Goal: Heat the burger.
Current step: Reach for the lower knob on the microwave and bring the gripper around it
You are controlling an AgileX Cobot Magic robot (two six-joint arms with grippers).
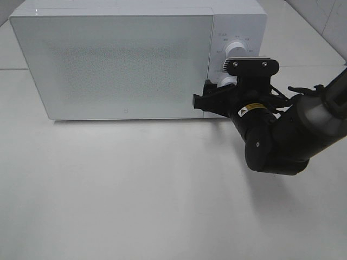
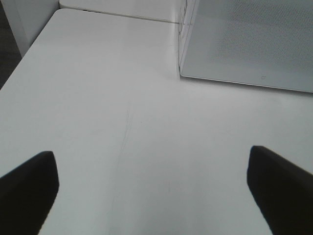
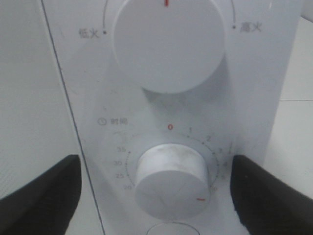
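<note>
From up high, a big white table (image 1: 135,189) fills most of the picture. A white microwave (image 1: 119,59) stands at 12 o'clock on the table. Its door is shut and looks cloudy, so nothing inside shows. I cannot tell where the burger is, as no view shows it. Two round knobs sit on the microwave's side at 3 o'clock, the top knob (image 1: 237,50) above the bottom knob (image 1: 227,80). The right gripper (image 1: 217,93) is right in front of the bottom knob, on a thick black arm (image 1: 293,135) that comes in from 3 o'clock. Pale tiles (image 1: 325,21) show at 1 o'clock, past the table.

The left wrist camera looks along the bare white table (image 2: 122,98). The left gripper (image 2: 151,191) is open wide, with one black finger (image 2: 27,186) at each side and nothing between them. A corner of the microwave (image 2: 244,44) is ahead. A dark strip of floor (image 2: 5,54) shows past the table edge.

The right wrist camera is close to the knobs. The top knob (image 3: 168,44) has a red mark at 12 o'clock. The bottom knob (image 3: 171,183) has its red mark at about 4 o'clock, with a red 0 at 12 o'clock on its ring of numbers. The right gripper (image 3: 156,196) is open wide, with a finger (image 3: 39,196) on each side of this knob, not touching it.
</note>
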